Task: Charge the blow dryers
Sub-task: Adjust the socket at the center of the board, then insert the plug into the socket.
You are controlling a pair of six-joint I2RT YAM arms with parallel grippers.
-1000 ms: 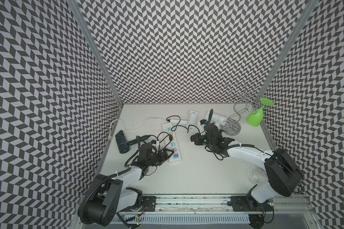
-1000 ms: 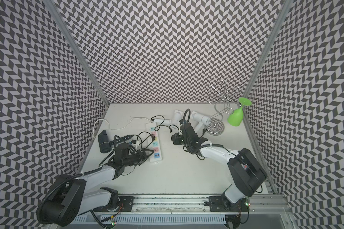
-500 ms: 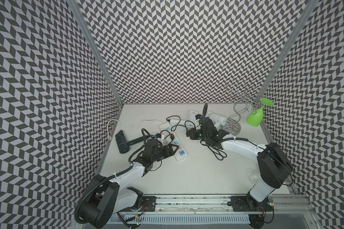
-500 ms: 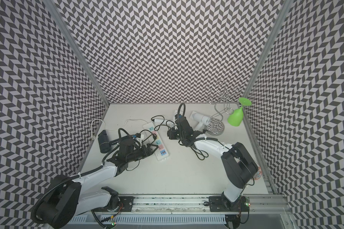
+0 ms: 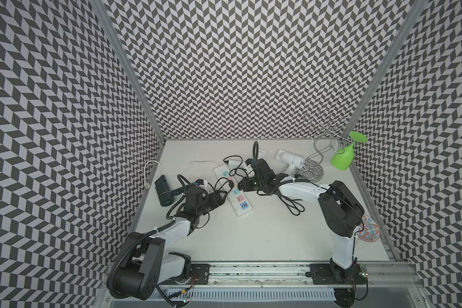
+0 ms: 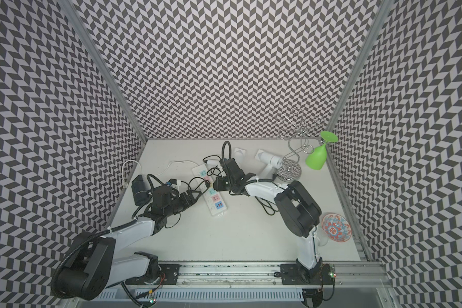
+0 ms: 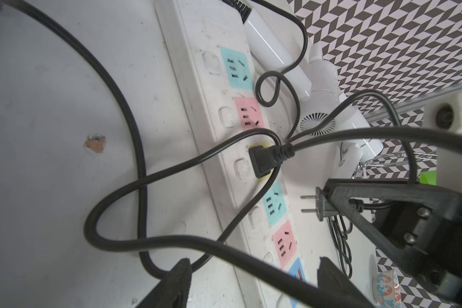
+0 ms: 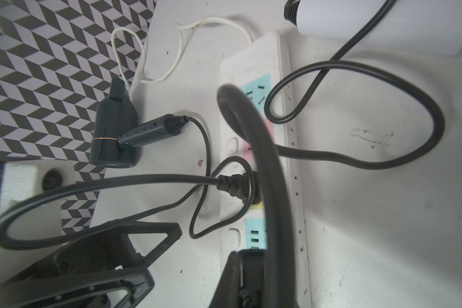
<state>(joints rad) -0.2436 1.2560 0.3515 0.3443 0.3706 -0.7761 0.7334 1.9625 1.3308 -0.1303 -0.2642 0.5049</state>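
Robot lab cell enclosed by chevron-patterned walls [image 5: 251, 66].

The right gripper [image 5: 239, 184], carrying a black two-pin plug [image 7: 316, 204], has swung from mid-table across to the long white power strip with pastel sockets [image 5: 244, 212], its elbow drawn inward. The strip's near end has slewed slightly rightward. The left gripper [image 5: 222, 196] has drawn back a little.

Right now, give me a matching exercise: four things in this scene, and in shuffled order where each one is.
Things: 1 black blow dryer; 2 green glass; 3 patterned bowl; 4 two-prong plug.
Places: A in the right gripper; B hanging from the wire rack; C by the left wall; D beside the right arm's base.
Pairs: 1-C, 2-B, 3-D, 4-A.
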